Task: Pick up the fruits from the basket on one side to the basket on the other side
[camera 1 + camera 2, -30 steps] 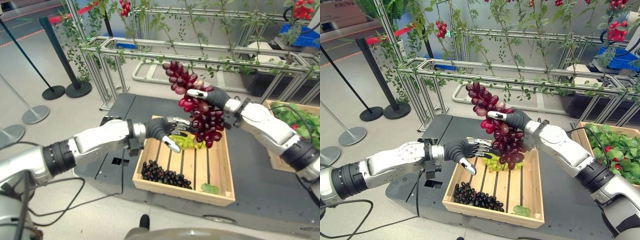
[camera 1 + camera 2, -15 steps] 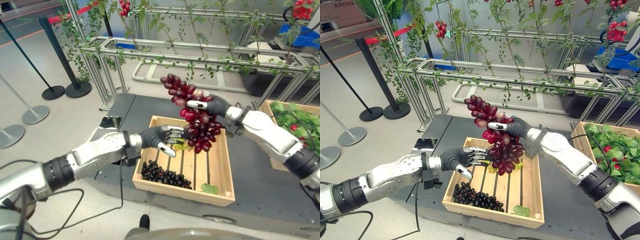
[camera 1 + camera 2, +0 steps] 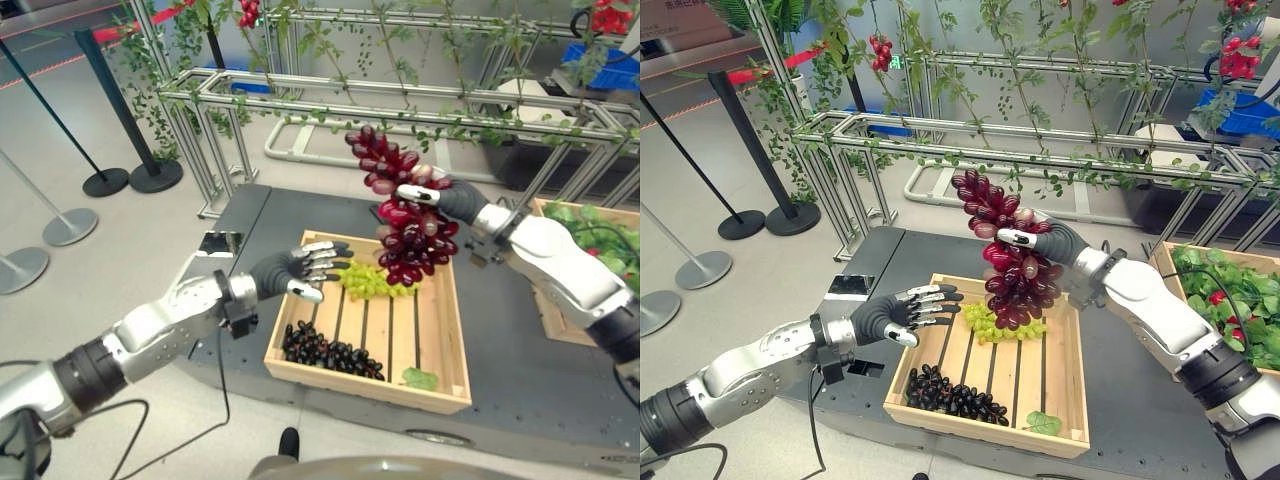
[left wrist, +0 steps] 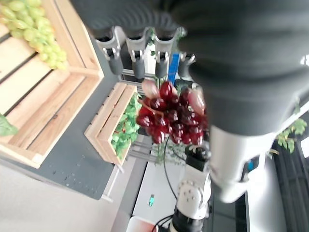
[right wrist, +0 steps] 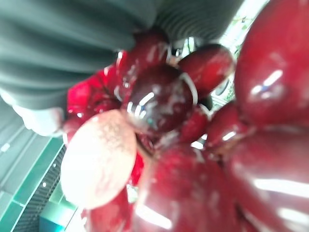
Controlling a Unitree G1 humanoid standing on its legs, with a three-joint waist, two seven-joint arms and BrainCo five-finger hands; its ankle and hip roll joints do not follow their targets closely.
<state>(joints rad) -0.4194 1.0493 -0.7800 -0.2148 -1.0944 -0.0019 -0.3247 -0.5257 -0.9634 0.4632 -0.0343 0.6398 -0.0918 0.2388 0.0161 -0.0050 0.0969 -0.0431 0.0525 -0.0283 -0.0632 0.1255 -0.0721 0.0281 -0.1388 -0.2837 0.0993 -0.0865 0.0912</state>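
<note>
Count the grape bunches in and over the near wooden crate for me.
3: red bunch held above the crate by the right hand; green bunch at its far end; dark bunch in its near left corner. More may be hidden.

No lettering, label or number is legible — not on crates, frame or floor.

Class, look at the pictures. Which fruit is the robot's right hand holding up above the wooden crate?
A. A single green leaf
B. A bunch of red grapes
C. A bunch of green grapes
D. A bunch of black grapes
B: the right hand grips the bunch of red grapes in the air above the wooden crate, while the green grapes and black grapes lie inside it.
</note>
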